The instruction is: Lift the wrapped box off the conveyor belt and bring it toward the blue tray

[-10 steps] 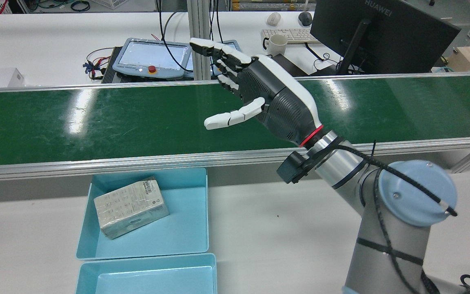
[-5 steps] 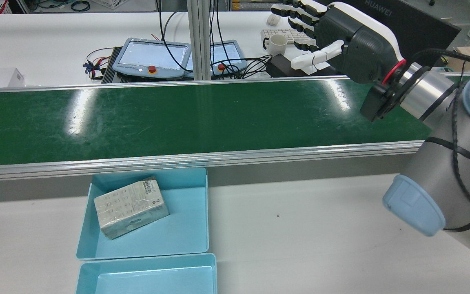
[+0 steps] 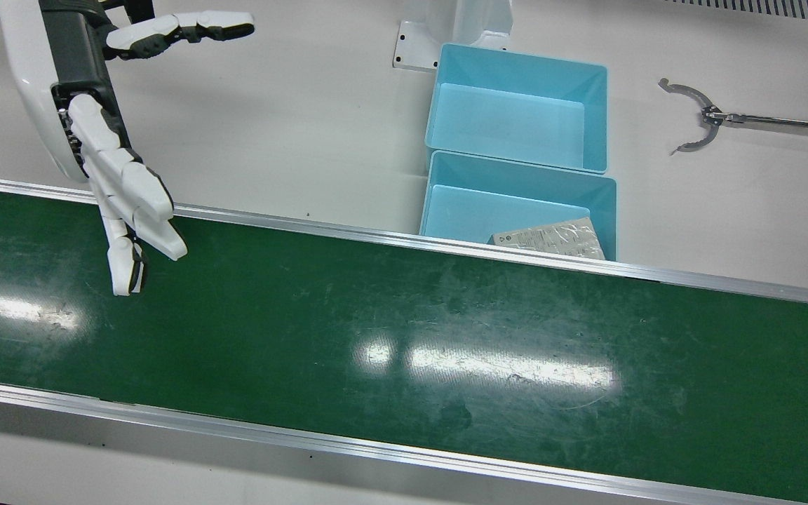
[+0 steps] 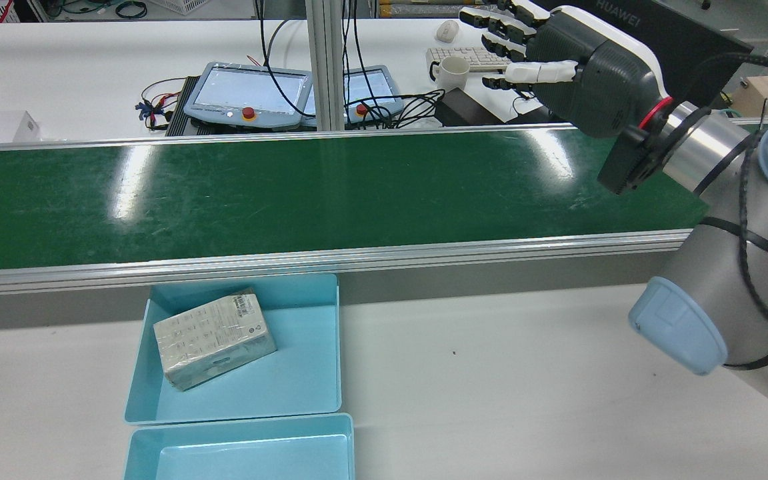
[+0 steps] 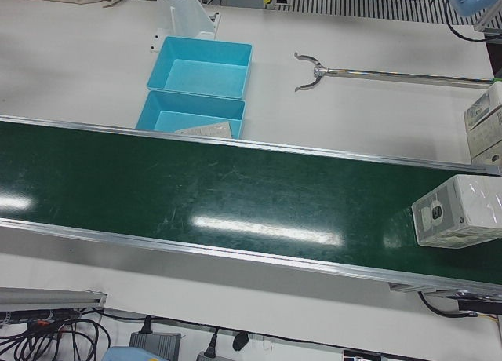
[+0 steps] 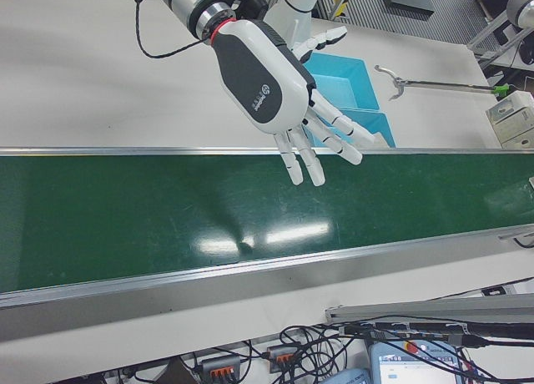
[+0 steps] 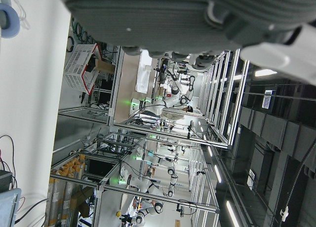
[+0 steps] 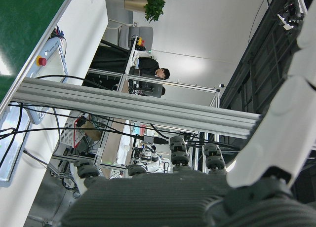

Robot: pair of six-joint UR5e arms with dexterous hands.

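Note:
A wrapped box (image 4: 214, 340) lies tilted inside the blue tray (image 4: 331, 347) just before the green conveyor belt (image 4: 291, 193); the front view shows the same box (image 3: 548, 238) at the tray's belt-side edge. A second wrapped box (image 5: 459, 212) sits on the belt at the far right of the left-front view. My right hand (image 4: 577, 67) hovers open above the belt's far rail at the rear view's right, holding nothing, and its fingers (image 3: 130, 203) point level toward that view's left. My left hand (image 7: 163, 19) shows only as palm and finger roots, with nothing in it.
A second blue tray (image 4: 244, 453) adjoins the first on the near side. A metal grabber tool (image 3: 698, 123) lies on the white table. More boxes (image 5: 486, 125) stand beyond the belt's end. Teach pendants (image 4: 247, 90), a mug (image 4: 454, 70) and a monitor stand behind the belt.
My right hand swung from mid-belt up and to the right, well away from the tray, then settled with its thumb drawn in slightly. The box in the tray has not moved.

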